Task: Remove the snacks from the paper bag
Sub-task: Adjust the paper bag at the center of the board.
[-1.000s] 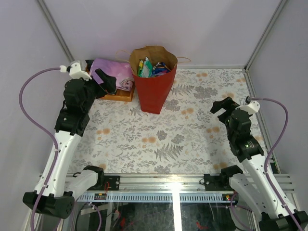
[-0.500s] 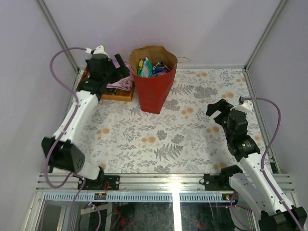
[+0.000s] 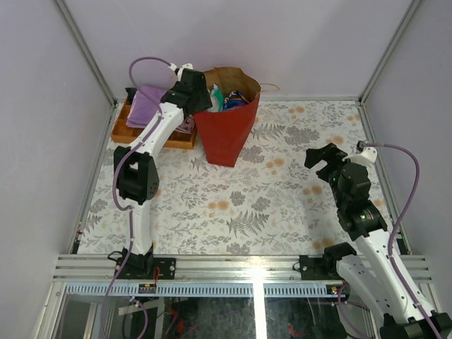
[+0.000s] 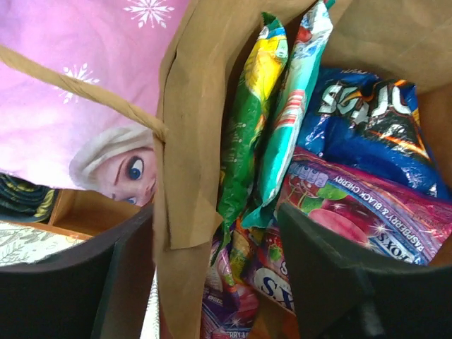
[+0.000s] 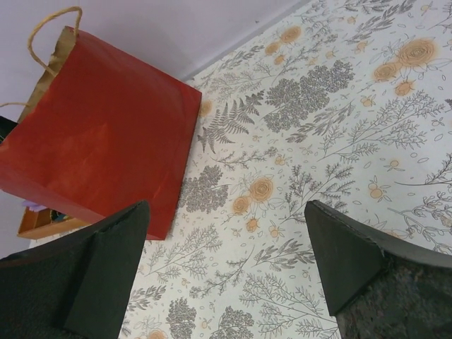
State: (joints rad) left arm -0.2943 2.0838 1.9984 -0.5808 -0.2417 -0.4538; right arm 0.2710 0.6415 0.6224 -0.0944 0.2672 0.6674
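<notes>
The red paper bag stands upright at the back of the table with the snacks inside. My left gripper is at its left rim. In the left wrist view its jaws stand apart astride the bag's brown wall, one finger outside and one inside. A green packet, a teal packet, a blue snack bag and a purple packet fill the bag. My right gripper hovers open over the table at the right, facing the bag, with nothing between its fingers.
An orange wooden tray with a pink-purple folded cloth sits just left of the bag, close under the left arm. The cloth fills the left of the left wrist view. Frame posts and walls bound the floral table.
The left arm has swung from above the tray to the bag's left rim, and its jaws have narrowed somewhat. The right arm has barely moved.
</notes>
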